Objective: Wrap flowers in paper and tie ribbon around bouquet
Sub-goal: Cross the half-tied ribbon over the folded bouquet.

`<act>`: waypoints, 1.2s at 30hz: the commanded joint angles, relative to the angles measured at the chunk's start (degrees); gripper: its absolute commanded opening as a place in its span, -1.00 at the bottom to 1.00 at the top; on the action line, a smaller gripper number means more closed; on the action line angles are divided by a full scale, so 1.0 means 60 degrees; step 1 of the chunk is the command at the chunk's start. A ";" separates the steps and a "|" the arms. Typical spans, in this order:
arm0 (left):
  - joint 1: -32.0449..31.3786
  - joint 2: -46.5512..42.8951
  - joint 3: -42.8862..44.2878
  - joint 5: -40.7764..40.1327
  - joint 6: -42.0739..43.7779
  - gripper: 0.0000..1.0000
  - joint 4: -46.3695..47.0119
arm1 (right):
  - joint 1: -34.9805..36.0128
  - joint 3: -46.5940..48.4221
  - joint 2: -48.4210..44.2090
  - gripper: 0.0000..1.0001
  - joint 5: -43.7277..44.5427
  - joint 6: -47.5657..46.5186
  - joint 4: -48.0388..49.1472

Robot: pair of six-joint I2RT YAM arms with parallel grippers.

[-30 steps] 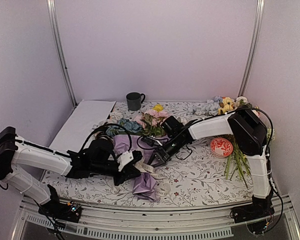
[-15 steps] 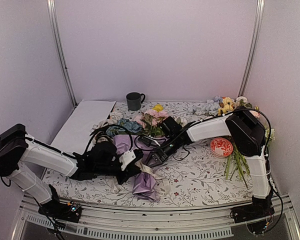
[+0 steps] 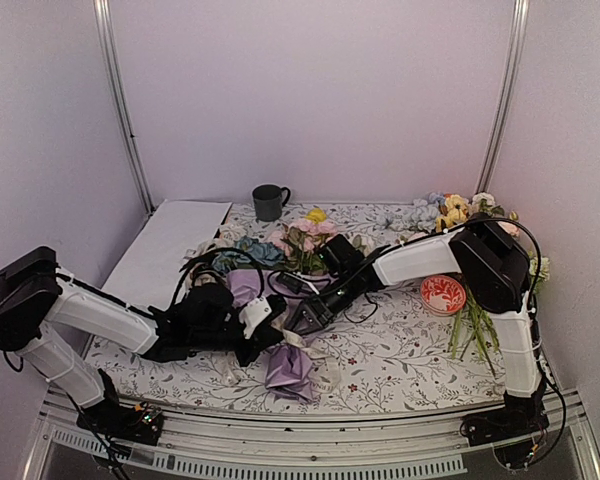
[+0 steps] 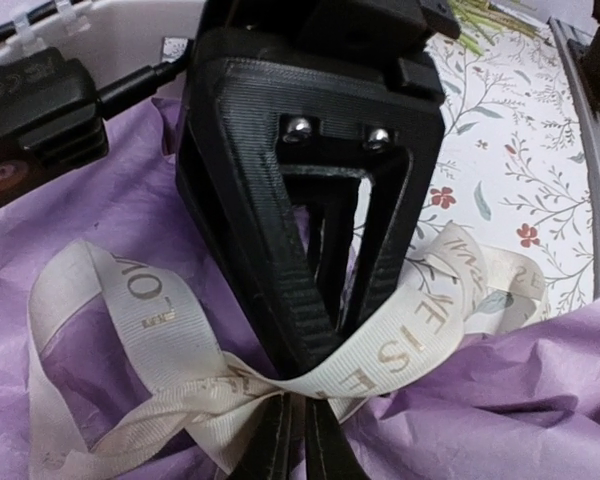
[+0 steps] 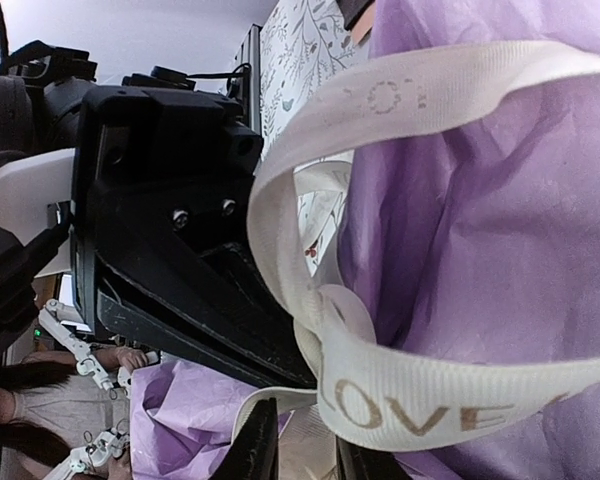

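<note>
The bouquet (image 3: 280, 365) lies on the table, a cone of lilac paper (image 4: 540, 380) with the flowers (image 3: 305, 238) at its far end. The cream ribbon (image 4: 410, 335), printed with gold letters, loops over the paper. My left gripper (image 4: 305, 420) is shut on the ribbon where its strands cross. It meets my right gripper (image 3: 298, 320) tip to tip over the cone, with my left gripper (image 3: 268, 328) beside it. In the right wrist view the right gripper (image 5: 310, 440) stands slightly open. The ribbon (image 5: 450, 390) drapes across one finger and a strand runs between the two.
A dark mug (image 3: 270, 202) stands at the back. A flat white sheet (image 3: 170, 250) lies at the left. At the right are a red patterned dish (image 3: 442, 294) and a loose pile of long-stemmed flowers (image 3: 470, 320). Black cables (image 3: 215, 262) coil near the bouquet.
The right gripper has slid a little left toward the left gripper and its jaws have parted slightly. The left gripper has edged right and stays closed on the ribbon.
</note>
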 commanded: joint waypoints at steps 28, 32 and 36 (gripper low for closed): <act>0.0200 -0.1082 -0.0689 -0.0068 -0.0580 -0.81 0.0730 | -0.0024 -0.0037 -0.0661 -1.00 0.0361 -0.0074 -0.0139; 0.0623 -0.1673 -0.0816 0.0399 -0.1010 -0.60 0.0746 | -0.0022 0.0054 -0.0768 -1.00 0.0678 -0.0237 -0.0570; 0.1048 -0.1942 -0.0819 0.0493 -0.1323 -0.27 0.0636 | -0.0004 0.0246 -0.0822 -1.00 0.1249 -0.0574 -0.1250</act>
